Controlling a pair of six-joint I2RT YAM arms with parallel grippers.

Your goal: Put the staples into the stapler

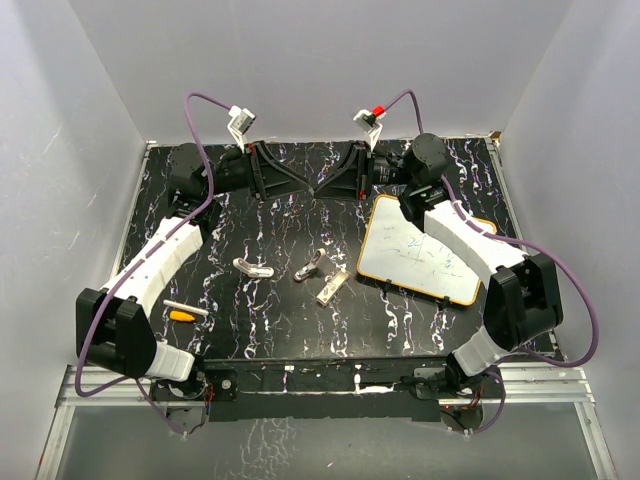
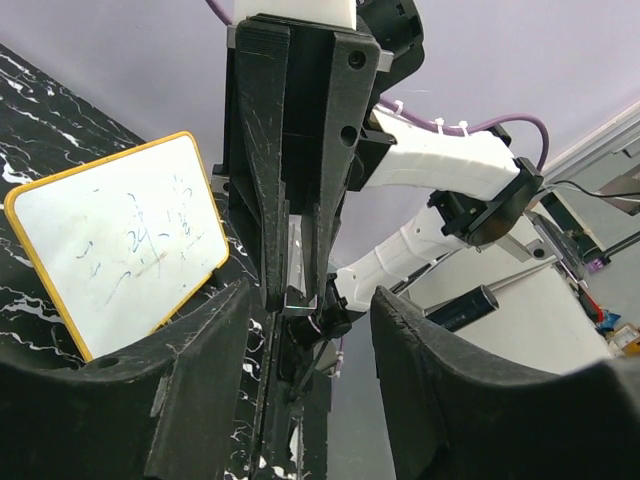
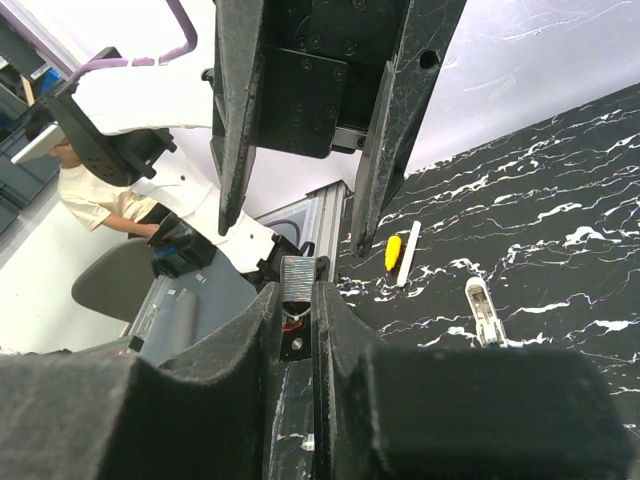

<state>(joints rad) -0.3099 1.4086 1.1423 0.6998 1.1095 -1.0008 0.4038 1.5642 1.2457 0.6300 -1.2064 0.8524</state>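
Note:
My right gripper (image 1: 338,185) (image 3: 297,292) is shut on a short silver strip of staples (image 3: 297,272), whose ridged end sticks out past the fingertips. It hangs over the back middle of the table, tip to tip with my left gripper (image 1: 303,187) (image 2: 312,300). The left jaws stand open on either side of the strip's end (image 2: 296,262) without touching it. A small white stapler (image 1: 253,267) (image 3: 483,310) lies opened on the table, with a second one (image 1: 310,266) to its right.
A pale cream oblong box (image 1: 333,287) lies by the second stapler. A yellow-rimmed whiteboard (image 1: 418,260) (image 2: 120,245) lies to the right. A white pen (image 1: 187,308) (image 3: 408,267) and an orange cap (image 1: 181,316) (image 3: 394,253) lie at the front left.

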